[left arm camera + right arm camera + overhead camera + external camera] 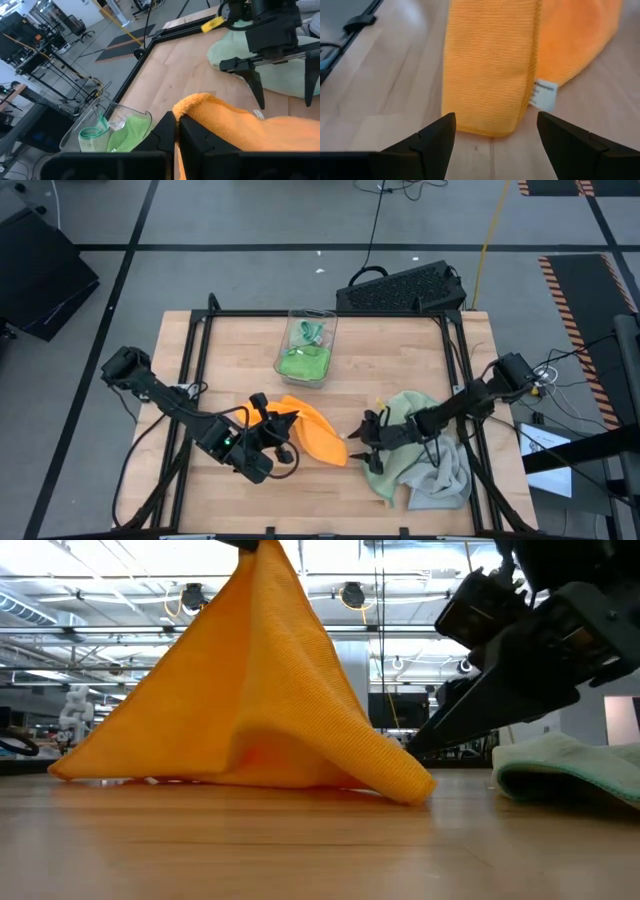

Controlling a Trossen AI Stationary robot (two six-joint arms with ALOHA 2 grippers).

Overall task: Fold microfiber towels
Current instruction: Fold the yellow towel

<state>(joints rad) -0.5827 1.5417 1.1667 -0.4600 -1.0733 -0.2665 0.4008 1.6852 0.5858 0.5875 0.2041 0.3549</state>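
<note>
The orange towel (318,432) stands like a tent at the table's middle, its peak raised and its lower edges (240,778) resting on the wood. My left gripper (270,420) is shut on that raised end. My right gripper (362,442) is open and low beside the towel's right end; in the right wrist view its fingers (436,139) stand just short of the towel's hem, near a white tag (543,95), and touch nothing. A sage green towel (405,425) and a light grey towel (440,480) lie heaped under the right arm. My left gripper pinches the orange towel's bunched top end (189,106) between its two shut fingers. It comes from the table's left, slanting slightly down. The towel hangs below the hold in a slack tent, and its far edges rest on the table (400,780).
A clear plastic bin (322,320) holding a bright green towel (303,362) stands at the table's far middle. A black frame (200,340) borders the tabletop. Bare wood lies along the near edge in front of the orange towel.
</note>
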